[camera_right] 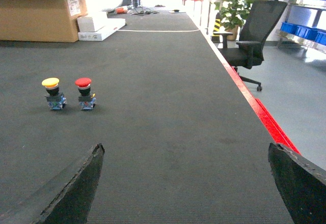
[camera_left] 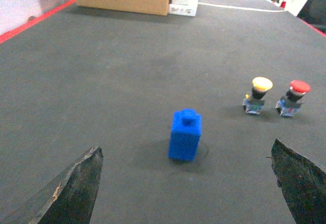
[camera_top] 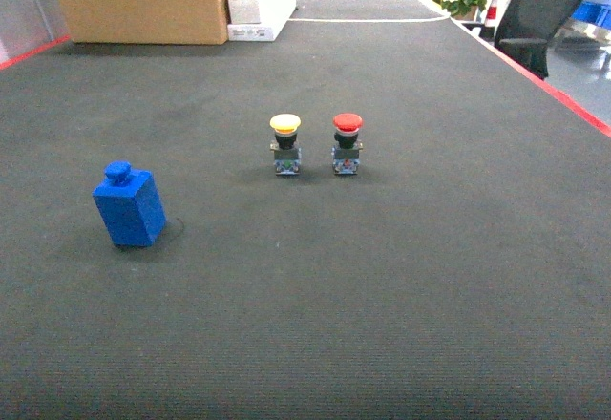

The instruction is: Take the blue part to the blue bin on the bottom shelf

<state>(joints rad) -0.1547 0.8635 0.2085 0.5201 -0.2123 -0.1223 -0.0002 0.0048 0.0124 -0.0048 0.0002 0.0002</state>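
Note:
The blue part (camera_top: 129, 205) is a small blue block with a round knob on top, upright on the dark mat at the left. In the left wrist view the blue part (camera_left: 185, 135) stands a short way ahead of my left gripper (camera_left: 186, 155), whose jaws are spread wide with nothing between them. My right gripper (camera_right: 186, 152) is open too, over bare mat near the red edge. Neither gripper shows in the head view. Blue bins on a shelf show at the top right of the right wrist view.
A yellow push button (camera_top: 285, 143) and a red push button (camera_top: 347, 141) stand side by side mid-mat. A cardboard box (camera_top: 143, 0) and a white box (camera_top: 260, 14) sit at the far end. Red tape (camera_right: 265, 117) marks the right edge, with an office chair (camera_right: 254, 35) beyond.

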